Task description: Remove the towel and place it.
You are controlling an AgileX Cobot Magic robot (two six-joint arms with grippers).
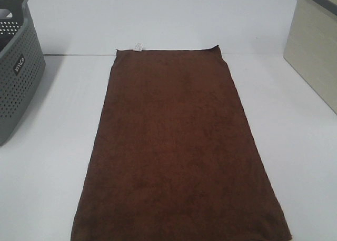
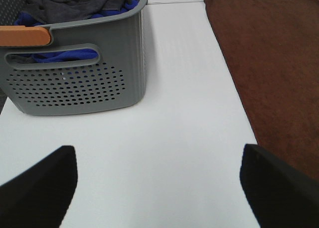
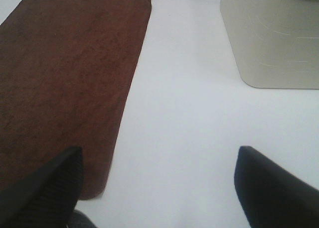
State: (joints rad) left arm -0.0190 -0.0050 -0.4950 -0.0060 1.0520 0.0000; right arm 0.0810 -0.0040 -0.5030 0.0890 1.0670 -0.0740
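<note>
The dark brown towel (image 1: 176, 146) lies flat and spread out down the middle of the white table, its small white tag (image 1: 138, 47) at the far short edge. It also shows in the left wrist view (image 2: 271, 68) and in the right wrist view (image 3: 65, 73). Neither arm shows in the exterior high view. My left gripper (image 2: 158, 188) is open and empty above bare table between the grey basket (image 2: 75, 83) and the towel. My right gripper (image 3: 158, 185) is open and empty, one finger (image 3: 45, 188) over the towel's near right corner.
The grey perforated basket (image 1: 18, 72) stands at the left edge, holding grey and blue cloths (image 2: 75, 6), with an orange handle (image 2: 24, 36). A beige bin (image 1: 316, 46) stands at the right edge; it also shows in the right wrist view (image 3: 274, 39). A table seam runs across at the towel's far edge.
</note>
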